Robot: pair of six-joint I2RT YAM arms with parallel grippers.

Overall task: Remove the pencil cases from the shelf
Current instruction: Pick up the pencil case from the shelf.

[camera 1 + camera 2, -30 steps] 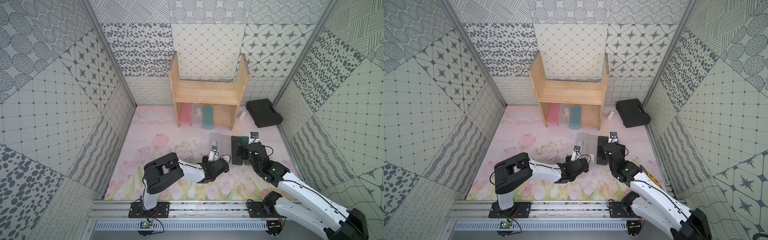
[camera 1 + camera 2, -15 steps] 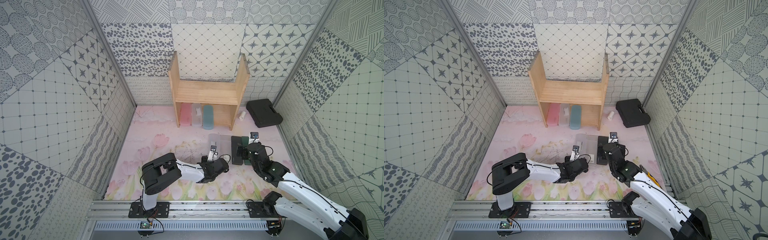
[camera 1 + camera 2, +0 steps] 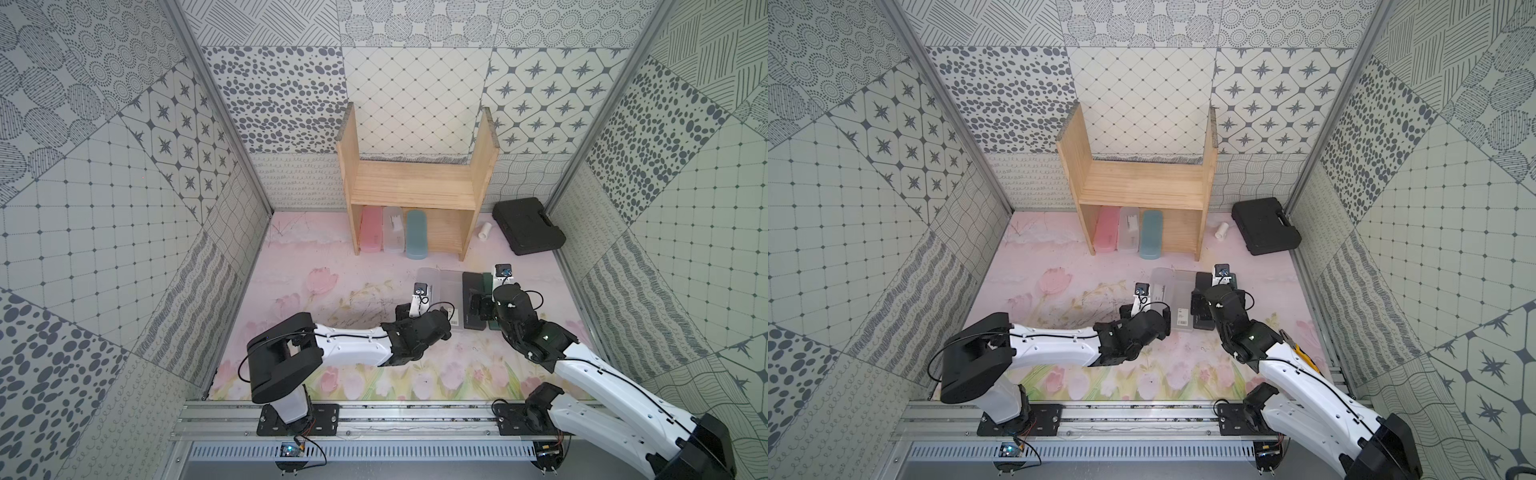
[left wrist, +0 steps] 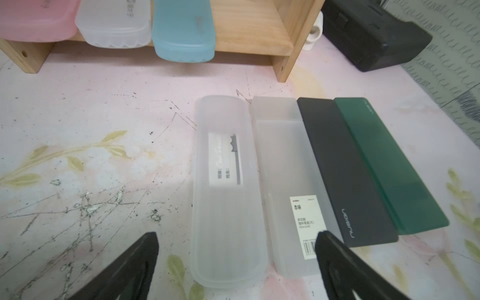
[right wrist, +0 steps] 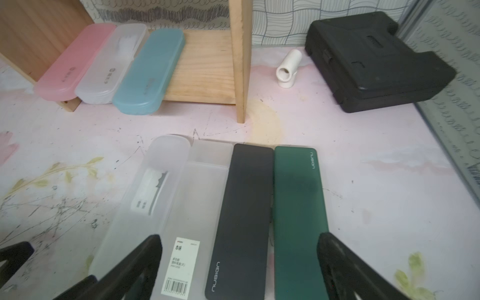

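Three pencil cases, a pink case (image 3: 371, 235), a clear case (image 3: 394, 229) and a light blue case (image 3: 417, 236), lay side by side on the lower board of the shelf (image 3: 411, 189), long axes running front to back, near ends past its front edge. Four other cases (image 4: 285, 155) lay on the table (image 3: 332, 266). Over them the left gripper (image 4: 236, 237) stood wide and empty, nearly in line with the blue one ahead; the right gripper (image 5: 240, 237), equally wide and empty, sat further aside, so the left arm looked nearer
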